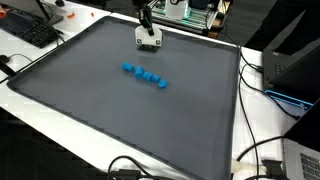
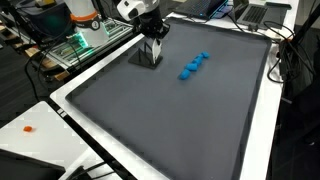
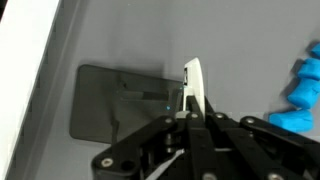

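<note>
My gripper (image 1: 147, 27) (image 2: 152, 32) hangs over the far edge of a large dark grey mat (image 1: 90, 105) (image 2: 180, 125). In the wrist view its fingers (image 3: 190, 112) are shut on a thin white plate (image 3: 193, 80), held on edge and reaching down to a black stand on the mat. The plate looks white in both exterior views. The stand has a flat rectangular base. A short row of blue blocks (image 1: 145, 76) (image 2: 194, 66) (image 3: 303, 95) lies apart from the gripper, mid-mat.
The mat lies on a white table (image 1: 60, 135). A black keyboard (image 1: 30, 30) is beside the mat, a black box (image 1: 290, 60) and cables (image 1: 262, 150) on the opposite side. A laptop (image 2: 262, 12), green-lit equipment (image 2: 75, 45) and a small orange item (image 2: 28, 128) are off the mat.
</note>
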`<move>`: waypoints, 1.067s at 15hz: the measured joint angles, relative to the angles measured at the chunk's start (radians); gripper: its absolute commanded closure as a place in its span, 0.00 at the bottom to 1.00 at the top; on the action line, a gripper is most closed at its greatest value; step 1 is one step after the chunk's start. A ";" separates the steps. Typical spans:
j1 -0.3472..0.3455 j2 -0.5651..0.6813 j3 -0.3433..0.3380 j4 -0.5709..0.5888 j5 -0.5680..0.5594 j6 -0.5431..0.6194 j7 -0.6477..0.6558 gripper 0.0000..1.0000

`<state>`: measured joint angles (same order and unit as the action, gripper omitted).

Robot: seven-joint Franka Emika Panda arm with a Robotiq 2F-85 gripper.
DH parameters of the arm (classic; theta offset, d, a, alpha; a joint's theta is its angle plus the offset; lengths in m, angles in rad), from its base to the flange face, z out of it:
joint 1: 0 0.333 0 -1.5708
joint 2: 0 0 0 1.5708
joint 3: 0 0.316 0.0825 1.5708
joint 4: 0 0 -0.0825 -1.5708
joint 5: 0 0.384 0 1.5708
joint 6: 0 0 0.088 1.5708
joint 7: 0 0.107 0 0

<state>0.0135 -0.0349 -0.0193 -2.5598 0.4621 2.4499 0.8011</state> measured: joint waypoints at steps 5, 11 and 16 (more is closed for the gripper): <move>-0.008 0.001 0.000 -0.024 0.045 0.046 0.000 0.99; -0.013 0.011 -0.001 -0.041 0.077 0.075 0.000 0.99; -0.013 0.023 -0.001 -0.041 0.080 0.111 0.000 0.99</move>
<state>0.0005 -0.0121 -0.0198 -2.6005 0.5416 2.5608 0.8008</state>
